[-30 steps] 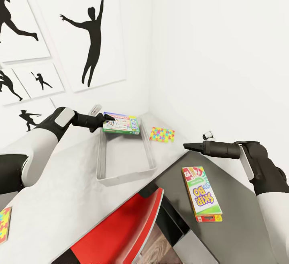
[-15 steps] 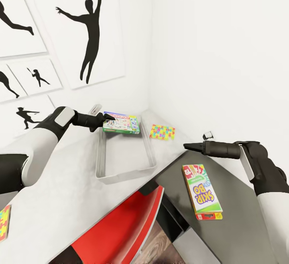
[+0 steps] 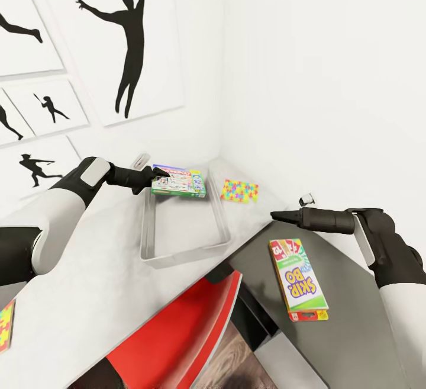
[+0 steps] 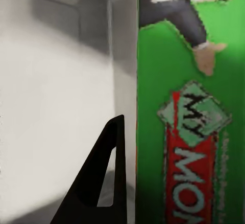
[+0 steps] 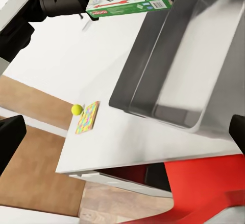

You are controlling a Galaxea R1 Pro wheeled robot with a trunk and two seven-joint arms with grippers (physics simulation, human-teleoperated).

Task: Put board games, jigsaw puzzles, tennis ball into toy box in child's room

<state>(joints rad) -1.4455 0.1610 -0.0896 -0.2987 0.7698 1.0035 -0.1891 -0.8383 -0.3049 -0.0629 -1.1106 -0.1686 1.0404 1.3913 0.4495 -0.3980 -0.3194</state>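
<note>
The left hand (image 3: pixel 155 177) grips the Monopoly box (image 3: pixel 178 182) over the toy box (image 3: pixel 180 223) far end, while the right hand (image 3: pixel 277 215), apparently released, hovers beside the Skip-Bo box (image 3: pixel 298 281).

Your left claw (image 3: pixel 155 177) grips the green board game (image 3: pixel 178 182) above the far end of the grey toy box (image 3: pixel 180 223) on the white surface (image 3: pixel 89 282). Right of the box lies a colourful puzzle (image 3: pixel 239 190). Your right claw (image 3: pixel 278 216) hovers above the Skip-Bo box (image 3: pixel 297 279).

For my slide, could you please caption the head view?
Left pincer holds the Monopoly box over the toy box.
</note>
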